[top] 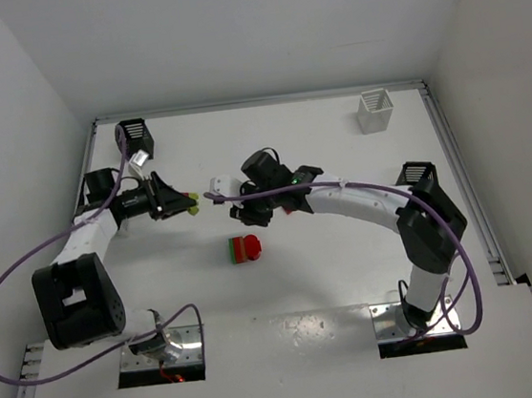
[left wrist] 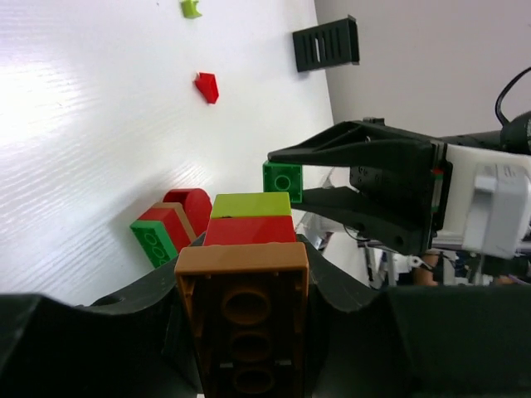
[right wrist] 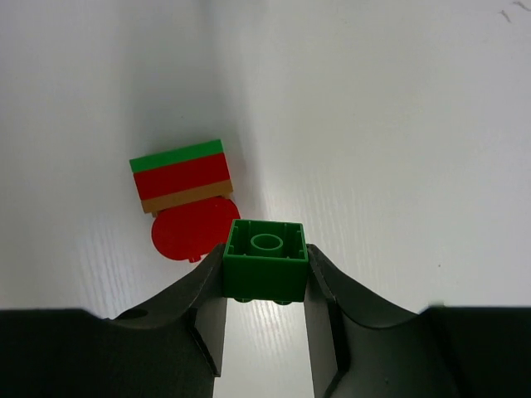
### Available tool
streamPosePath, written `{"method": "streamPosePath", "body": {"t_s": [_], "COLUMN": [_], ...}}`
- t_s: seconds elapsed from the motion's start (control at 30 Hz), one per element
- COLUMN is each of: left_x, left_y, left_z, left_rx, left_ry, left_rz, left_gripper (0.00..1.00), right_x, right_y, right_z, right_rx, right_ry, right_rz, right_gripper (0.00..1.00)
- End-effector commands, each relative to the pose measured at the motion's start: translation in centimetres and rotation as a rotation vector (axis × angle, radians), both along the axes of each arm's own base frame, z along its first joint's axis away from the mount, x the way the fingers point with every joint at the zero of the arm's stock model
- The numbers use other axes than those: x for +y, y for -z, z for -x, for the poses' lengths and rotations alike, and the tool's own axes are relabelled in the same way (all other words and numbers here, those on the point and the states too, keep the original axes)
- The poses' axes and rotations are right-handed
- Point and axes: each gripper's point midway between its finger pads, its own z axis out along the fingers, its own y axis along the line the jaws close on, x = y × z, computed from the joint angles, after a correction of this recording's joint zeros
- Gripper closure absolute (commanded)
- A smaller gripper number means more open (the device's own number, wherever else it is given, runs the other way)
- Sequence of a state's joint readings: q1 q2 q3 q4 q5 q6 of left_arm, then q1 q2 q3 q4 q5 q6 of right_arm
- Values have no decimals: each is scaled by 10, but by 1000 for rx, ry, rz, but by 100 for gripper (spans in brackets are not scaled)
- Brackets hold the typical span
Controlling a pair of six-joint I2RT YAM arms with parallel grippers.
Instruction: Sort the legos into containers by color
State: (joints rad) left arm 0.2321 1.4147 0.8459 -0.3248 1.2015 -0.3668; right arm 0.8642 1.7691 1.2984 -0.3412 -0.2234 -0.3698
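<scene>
right end effector (right wrist: 265, 286) pinches green brick (right wrist: 265, 259), left end effector (left wrist: 246, 308) pinches stack (left wrist: 250, 230).

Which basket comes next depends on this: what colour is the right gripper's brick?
Green. The brick in the right gripper shows best in the right wrist view.

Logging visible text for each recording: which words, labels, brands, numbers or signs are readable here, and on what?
No readable text in any view.
The green brick in the right pincer and the brick stack in the left pincer show plain faces; no marking can be made out.
The black basket and white basket show no label.
</scene>
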Motion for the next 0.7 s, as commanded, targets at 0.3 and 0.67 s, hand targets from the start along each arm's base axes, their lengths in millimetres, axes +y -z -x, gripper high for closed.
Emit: {"method": "streamPosePath", "body": {"t_s": [0.3, 0.67], "left_x": [39, 102], "left_y": [-54, -103], "left_z": [13, 42], "left_rx": [-304, -330], "left_ry": [-95, -258], "left_rz": [-232, -285], "left_gripper": [90, 90], "right_x": [28, 139], "right_y": [-39, -77], "right_z": [-30, -63], "right_rx": [88, 240], "right_ry": [106, 65], "right_rz": [-196, -483], "right_gripper": [99, 99]}}
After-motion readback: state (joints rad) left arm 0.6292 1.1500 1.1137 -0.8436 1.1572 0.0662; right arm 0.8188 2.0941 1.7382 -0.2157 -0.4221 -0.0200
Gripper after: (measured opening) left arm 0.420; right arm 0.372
